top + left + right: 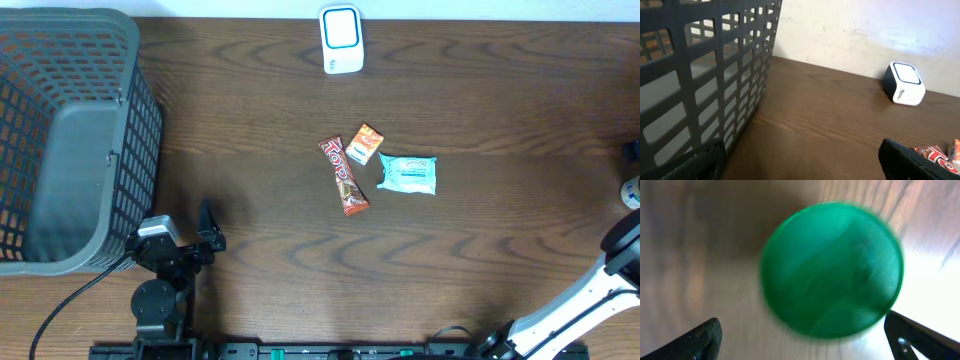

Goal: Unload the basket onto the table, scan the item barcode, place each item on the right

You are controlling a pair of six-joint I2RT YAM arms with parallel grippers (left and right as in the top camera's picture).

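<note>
The white barcode scanner (341, 40) with a blue ring stands at the far edge, also visible in the left wrist view as the scanner (904, 83). Three snack items lie mid-table: a red bar (343, 176), an orange packet (364, 144) and a pale blue packet (408, 174). My left gripper (800, 162) is open beside the basket, holding nothing. My right gripper (801, 332) is open at the table's right edge, fingers wide either side of a blurred green round lid (832, 270) just ahead. No barcode is visible.
A dark grey mesh basket (70, 60) fills the left side, its wall (700, 75) close to my left fingers. The right arm (615, 255) reaches in from the lower right. A white and blue object (630, 191) is cut off by the right edge.
</note>
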